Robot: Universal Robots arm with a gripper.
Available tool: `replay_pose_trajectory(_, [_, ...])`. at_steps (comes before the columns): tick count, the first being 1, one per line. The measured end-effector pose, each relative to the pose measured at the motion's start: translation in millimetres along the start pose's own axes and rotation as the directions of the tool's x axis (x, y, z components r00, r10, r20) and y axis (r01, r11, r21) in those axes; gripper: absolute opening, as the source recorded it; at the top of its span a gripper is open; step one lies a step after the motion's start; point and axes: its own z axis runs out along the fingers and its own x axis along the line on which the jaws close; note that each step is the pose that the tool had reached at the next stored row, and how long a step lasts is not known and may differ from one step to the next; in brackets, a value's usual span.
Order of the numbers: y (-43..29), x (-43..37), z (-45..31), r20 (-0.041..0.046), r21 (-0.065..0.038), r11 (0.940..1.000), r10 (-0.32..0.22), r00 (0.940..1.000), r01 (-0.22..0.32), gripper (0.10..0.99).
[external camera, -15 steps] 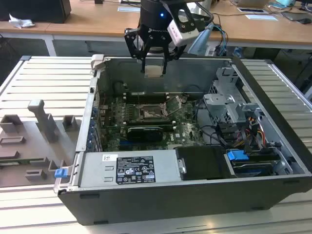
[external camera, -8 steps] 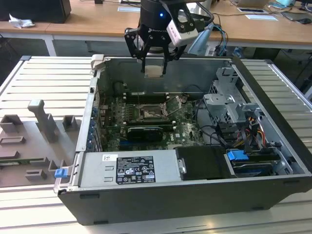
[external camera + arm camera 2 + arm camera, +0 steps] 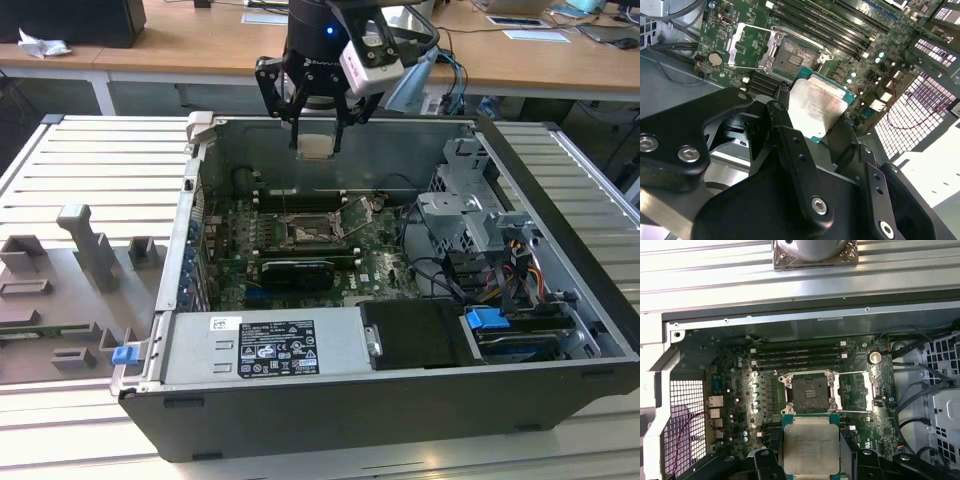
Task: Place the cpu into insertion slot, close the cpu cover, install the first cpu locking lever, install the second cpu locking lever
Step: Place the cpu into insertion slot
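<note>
My gripper (image 3: 318, 135) hangs above the open computer case, shut on the cpu (image 3: 316, 147), a flat square chip with a pale metal face. Both wrist views show the cpu (image 3: 815, 107) (image 3: 811, 447) held between the black fingers (image 3: 765, 462), well above the board. The insertion slot (image 3: 305, 232) (image 3: 807, 391) (image 3: 790, 57) lies bare on the green board, a silver metal frame with a dark centre, below and ahead of the cpu. The cpu cover (image 3: 854, 392) (image 3: 750, 45) (image 3: 365, 212) is swung open beside the slot, lying back on its hinge.
The grey case wall (image 3: 330, 150) stands just behind the gripper. Memory slots (image 3: 797, 356) run beside the socket and a long black card (image 3: 295, 272) lies in front of it. A drive cage (image 3: 470, 200) with cables and the power supply (image 3: 265, 345) fill the case's other parts.
</note>
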Motion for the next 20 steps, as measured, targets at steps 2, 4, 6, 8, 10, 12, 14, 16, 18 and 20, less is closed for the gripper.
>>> replay_pose_trajectory(2, [0.0, 0.0, 0.1, 0.0011, 0.0, 0.9999, 0.011, 0.9999, -0.011, 0.541])
replay_pose_trajectory(4, [0.0, 0.0, 0.1, 0.0017, -0.001, 0.9998, 0.017, 0.9998, -0.017, 0.541])
replay_pose_trajectory(6, [0.0, 0.0, 0.1, 0.0025, -0.001, 0.9996, 0.027, 0.9996, -0.027, 0.541])
replay_pose_trajectory(8, [0.0, 0.0, 0.1, 0.0032, -0.001, 0.9994, 0.035, 0.9994, -0.035, 0.541])
replay_pose_trajectory(10, [0.0, 0.0, 0.1, 0.0039, -0.001, 0.9991, 0.043, 0.999, -0.043, 0.541])
replay_pose_trajectory(12, [0.0, 0.0, 0.1, 0.0047, -0.001, 0.9986, 0.052, 0.9986, -0.052, 0.541])
replay_pose_trajectory(14, [0.0, 0.0, 0.1, 0.0054, -0.001, 0.9982, 0.06, 0.9982, -0.06, 0.541])
replay_pose_trajectory(16, [0.0, 0.0, 0.1, 0.0061, -0.002, 0.9977, 0.068, 0.9977, -0.068, 0.541])
replay_pose_trajectory(18, [0.0, 0.0, 0.1, 0.0069, -0.002, 0.9971, 0.076, 0.9971, -0.076, 0.541])
replay_pose_trajectory(20, [0.0, 0.0, 0.1, 0.0073, -0.002, 0.9967, 0.082, 0.9966, -0.082, 0.541])
